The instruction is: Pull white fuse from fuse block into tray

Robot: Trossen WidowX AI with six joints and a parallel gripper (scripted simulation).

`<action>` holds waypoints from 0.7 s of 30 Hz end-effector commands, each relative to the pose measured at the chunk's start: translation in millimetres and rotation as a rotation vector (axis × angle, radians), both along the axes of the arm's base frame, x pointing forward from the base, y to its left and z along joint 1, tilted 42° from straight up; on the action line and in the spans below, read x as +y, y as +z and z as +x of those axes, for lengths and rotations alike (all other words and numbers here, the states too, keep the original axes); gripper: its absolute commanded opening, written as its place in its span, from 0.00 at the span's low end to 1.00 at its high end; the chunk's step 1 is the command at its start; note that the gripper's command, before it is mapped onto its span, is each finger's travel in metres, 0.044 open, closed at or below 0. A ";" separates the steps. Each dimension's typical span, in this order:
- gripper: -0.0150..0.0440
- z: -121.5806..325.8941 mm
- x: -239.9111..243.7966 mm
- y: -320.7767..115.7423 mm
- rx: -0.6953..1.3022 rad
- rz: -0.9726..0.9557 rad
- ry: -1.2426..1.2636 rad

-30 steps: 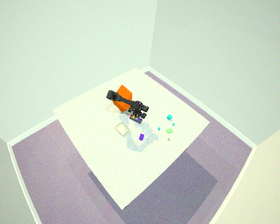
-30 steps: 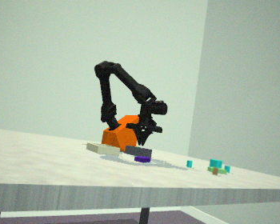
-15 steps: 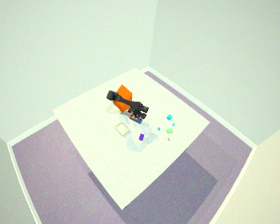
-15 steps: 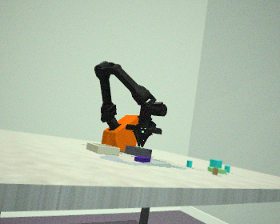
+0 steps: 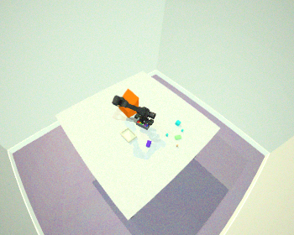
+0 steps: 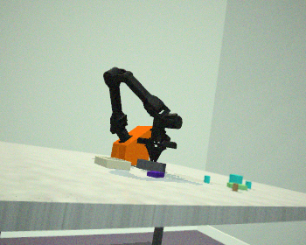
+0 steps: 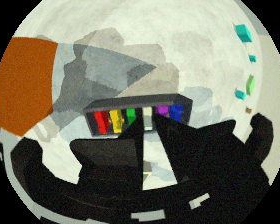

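At wrist-view centre, the block [image 5: 148,127] [image 6: 151,165] [image 7: 141,101] holds the white fuse [image 7: 148,122] between green [image 7: 131,115] and purple [image 7: 163,110] ones; the pincer [image 5: 144,122] [image 6: 155,160] [image 7: 148,117] is released, slightly parted.

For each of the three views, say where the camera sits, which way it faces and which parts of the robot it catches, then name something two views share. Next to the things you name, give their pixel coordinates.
Top: high over the table [image 5: 96,138], facing down; arm and hand [image 5: 147,122] show.
Exterior: beside the table [image 6: 56,179], near its surface's height, looking across; whole arm and hand [image 6: 155,161] show.
Wrist: on the arm behind the hand [image 7: 149,118], facing past its fingers to the fuse block [image 7: 136,101]; the hand and part of the orange base show.
Shared: top and exterior both show the tray [image 5: 123,136] [image 6: 112,164].
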State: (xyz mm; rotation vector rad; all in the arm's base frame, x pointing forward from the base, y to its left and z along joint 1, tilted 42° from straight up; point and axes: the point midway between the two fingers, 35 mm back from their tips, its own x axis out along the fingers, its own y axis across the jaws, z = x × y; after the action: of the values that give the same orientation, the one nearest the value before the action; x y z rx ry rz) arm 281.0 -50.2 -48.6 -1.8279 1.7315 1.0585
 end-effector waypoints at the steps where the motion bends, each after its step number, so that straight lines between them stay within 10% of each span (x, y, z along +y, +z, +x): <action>1: 0.38 -0.5 -2.3 -1.1 0.003 -0.004 0.001; 21: 0.25 -0.3 0.1 0.3 0.002 0.000 -0.001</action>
State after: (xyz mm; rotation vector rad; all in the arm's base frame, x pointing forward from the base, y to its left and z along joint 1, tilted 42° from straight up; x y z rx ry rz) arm 280.4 -51.3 -49.3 -1.8266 1.7340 1.0610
